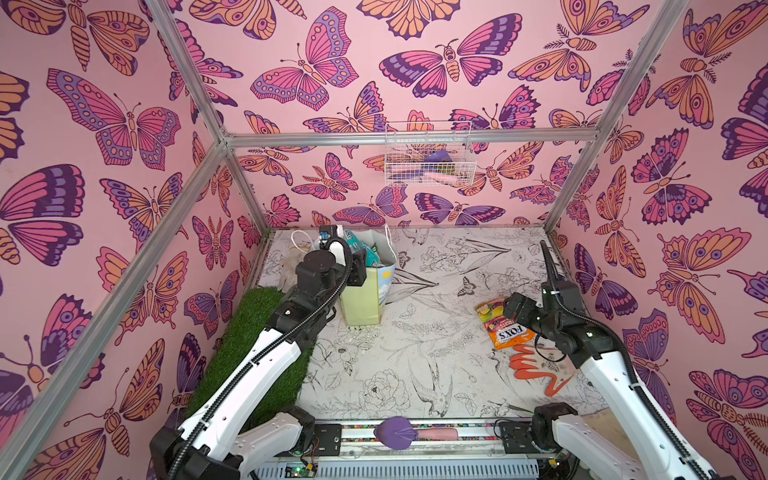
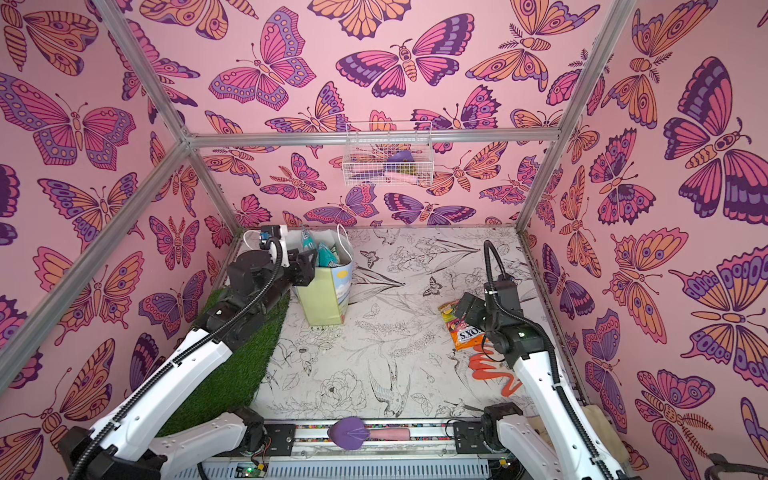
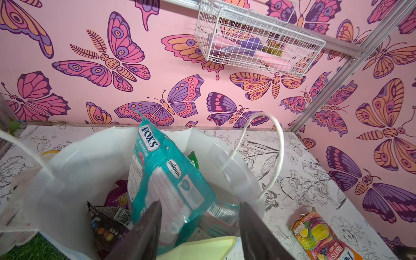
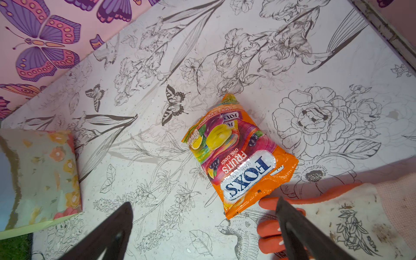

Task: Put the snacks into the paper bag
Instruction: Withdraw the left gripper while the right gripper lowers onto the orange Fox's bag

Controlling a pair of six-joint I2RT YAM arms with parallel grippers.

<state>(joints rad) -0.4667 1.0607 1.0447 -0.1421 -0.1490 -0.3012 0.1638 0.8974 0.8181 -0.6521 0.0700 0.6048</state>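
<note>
Orange Fox's bag point(image 4: 239, 155) lies ahead of spread right jaws

2 high top views share the whole table point(image 1: 436, 361); wrist views look down close.

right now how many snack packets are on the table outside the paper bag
1: the orange Fox's bag, flat on the table next to the orange glove. Other packets in view sit inside the paper bag; the arms might hide more.

orange fox's bag point(image 4: 238, 157), teal packet point(image 3: 171, 180), pink butterfly walls point(image 1: 365, 50)
</note>
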